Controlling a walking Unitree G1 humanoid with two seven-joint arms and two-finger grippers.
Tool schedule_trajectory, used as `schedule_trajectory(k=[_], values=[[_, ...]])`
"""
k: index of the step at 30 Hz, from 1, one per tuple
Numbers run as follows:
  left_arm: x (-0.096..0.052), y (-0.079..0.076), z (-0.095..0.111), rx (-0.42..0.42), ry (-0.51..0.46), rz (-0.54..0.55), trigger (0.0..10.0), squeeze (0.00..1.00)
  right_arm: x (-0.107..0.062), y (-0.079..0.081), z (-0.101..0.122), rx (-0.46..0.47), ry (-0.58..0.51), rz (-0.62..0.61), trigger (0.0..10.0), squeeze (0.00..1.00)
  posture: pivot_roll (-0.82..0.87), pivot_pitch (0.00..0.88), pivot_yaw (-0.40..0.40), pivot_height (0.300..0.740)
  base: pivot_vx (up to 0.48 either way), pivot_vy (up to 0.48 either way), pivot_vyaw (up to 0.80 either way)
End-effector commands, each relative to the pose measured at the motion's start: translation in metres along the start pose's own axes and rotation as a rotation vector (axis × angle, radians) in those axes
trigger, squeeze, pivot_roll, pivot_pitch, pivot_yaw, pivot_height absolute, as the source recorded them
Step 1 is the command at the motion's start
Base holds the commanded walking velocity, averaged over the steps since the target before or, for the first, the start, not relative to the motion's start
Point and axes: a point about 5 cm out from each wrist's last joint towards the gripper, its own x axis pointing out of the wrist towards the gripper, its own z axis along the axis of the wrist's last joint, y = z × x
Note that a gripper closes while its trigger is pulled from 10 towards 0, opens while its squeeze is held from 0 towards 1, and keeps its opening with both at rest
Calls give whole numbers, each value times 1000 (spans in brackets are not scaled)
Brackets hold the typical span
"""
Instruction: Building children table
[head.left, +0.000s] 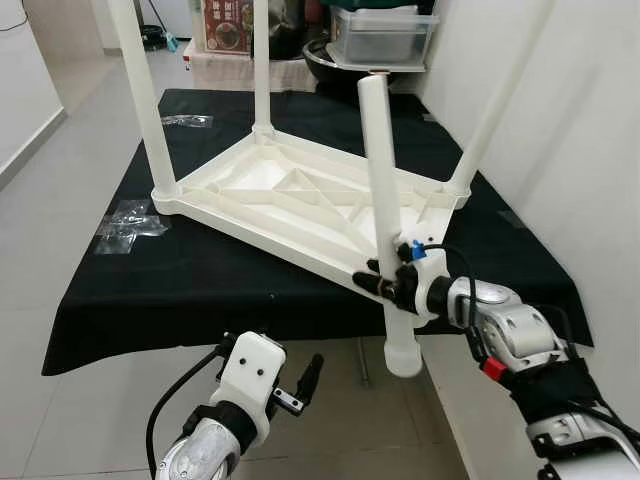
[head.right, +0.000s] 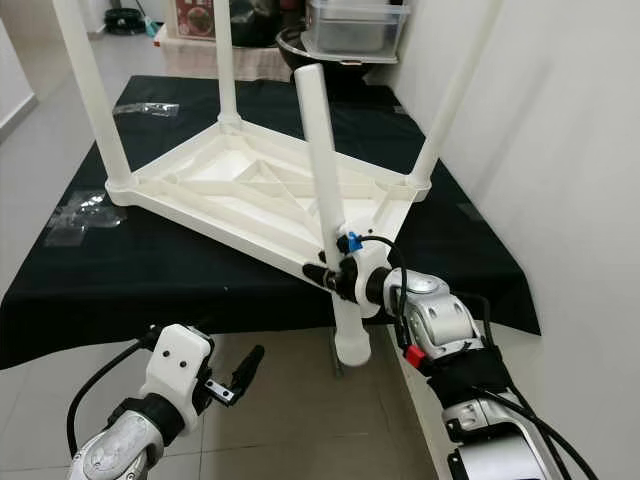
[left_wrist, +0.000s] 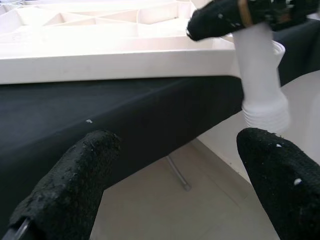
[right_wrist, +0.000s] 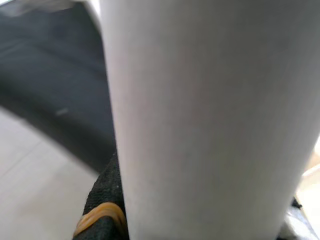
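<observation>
Three legs already stand up from the upturned tabletop (head.left: 300, 195): one at the far left corner (head.left: 140, 95), one at the far middle (head.left: 261, 65), one at the right corner (head.left: 495, 105). The fourth leg (head.left: 383, 215) is clamped in my right pincer (head.left: 392, 277), gripped low on its shaft. It is almost upright, but its ribbed end hangs below the near corner of the tabletop, off the edge of the table, so it is not in its socket. I judge the job about three quarters done: what is left is to bring this leg's ribbed end to the near corner socket, seat it, then turn the whole table over.

My left pincer (head.left: 300, 385) hangs low in front of the table's near edge, fingers (left_wrist: 75, 185) spread wide and holding nothing.

The tabletop lies on a black cloth (head.left: 200, 275) that covers the work table. Crumpled clear plastic wrap (head.left: 128, 226) lies on the cloth at the left, and another scrap (head.left: 187, 121) at the far left. A white wall (head.left: 580, 130) stands close on the right, near the right leg. A clear storage box (head.left: 382, 35) sits beyond the table's far end. The near corner overhangs the cloth edge, so pressing down there could tip the tabletop.
</observation>
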Motion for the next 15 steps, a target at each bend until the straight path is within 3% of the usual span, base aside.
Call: schedule_trajectory(k=[1,7,9,10,12,14,15], values=[[-2,-1,0,5,7,-8,10000,0,-4,-14,11,-4,-60,-95,10000,0,73,103,-113,740,0,0,0],[-1,-1,0,7,10,-12,10000,0,-2,-16,18,6,-108,-137,10000,0,70,99,-111,740,0,0,0],[1,0,1,13,8,-12,10000,0,-1,-6,38,120,-230,-81,10000,0,67,102,-110,740,0,0,0],[1,0,1,13,8,-12,10000,0,-1,-6,38,120,-230,-81,10000,0,67,102,-110,740,0,0,0],[2,2,2,20,-1,-3,10000,0,-6,13,67,230,-410,-3,10000,0,65,100,-108,740,0,0,0],[4,4,2,21,-3,8,10000,0,-13,31,87,229,-544,37,10000,0,65,91,-107,740,0,0,0],[4,4,2,21,-3,8,10000,0,-13,31,87,229,-544,37,10000,0,65,91,-107,740,0,0,0]])
